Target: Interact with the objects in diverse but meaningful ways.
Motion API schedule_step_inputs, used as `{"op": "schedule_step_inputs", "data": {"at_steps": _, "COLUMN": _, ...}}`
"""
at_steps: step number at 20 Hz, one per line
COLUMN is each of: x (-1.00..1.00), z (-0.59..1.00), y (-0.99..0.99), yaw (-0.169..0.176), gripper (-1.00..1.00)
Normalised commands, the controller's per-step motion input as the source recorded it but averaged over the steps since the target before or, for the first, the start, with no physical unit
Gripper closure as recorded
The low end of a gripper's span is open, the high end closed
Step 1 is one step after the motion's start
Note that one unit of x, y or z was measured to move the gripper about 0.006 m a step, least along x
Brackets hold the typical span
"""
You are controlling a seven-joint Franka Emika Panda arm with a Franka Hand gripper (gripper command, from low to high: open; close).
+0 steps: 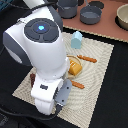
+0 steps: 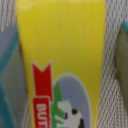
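Beige woven mat spread over a dark tabletop, with a pinkish-brown surface along the upper right of the exterior view. On that surface, grey pots: one at top centre, one just to its right, and a tan bowl at the right edge. White robot arm filling the left and centre of the frame, bent down over the lower middle of the mat. Gripper partly hidden beneath the arm's body in the exterior view; in the wrist view, only blurred grey-teal fingers at either edge of the picture. Between them, filling the middle of the wrist view, a yellow rectangular block with a red banner, part of a white word starting "BUT", and a small cow picture low down. Fingers apart on both sides of the block; contact with its sides not clear, so grip impossible to tell. Light blue gabled carton upright on the mat, upper centre of the exterior view. Orange-brown scored bread loaf at mid-frame, just beside the arm. Thin orange stick right of the loaf, another below it. Dark brown sausage at the mat's left side, partly behind the arm.
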Motion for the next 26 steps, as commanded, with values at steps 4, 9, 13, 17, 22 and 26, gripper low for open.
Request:
{"op": "schedule_step_inputs", "data": {"at_steps": 4, "x": 0.45, "z": 1.00, "y": 0.00, "yaw": 0.111, "gripper": 1.00}}
{"op": "schedule_step_inputs", "data": {"at_steps": 9, "x": 0.45, "z": 1.00, "y": 0.29, "yaw": 0.145, "gripper": 1.00}}
{"op": "schedule_step_inputs", "data": {"at_steps": 13, "x": 0.45, "z": 1.00, "y": 0.47, "yaw": 0.170, "gripper": 1.00}}
{"op": "schedule_step_inputs", "data": {"at_steps": 17, "x": 0.04, "z": 0.98, "y": 0.77, "yaw": 0.126, "gripper": 1.00}}
{"op": "schedule_step_inputs", "data": {"at_steps": 22, "x": -0.25, "z": 0.78, "y": 0.86, "yaw": 0.087, "gripper": 1.00}}
{"op": "schedule_step_inputs", "data": {"at_steps": 26, "x": -0.49, "z": 0.52, "y": 0.79, "yaw": 0.085, "gripper": 1.00}}
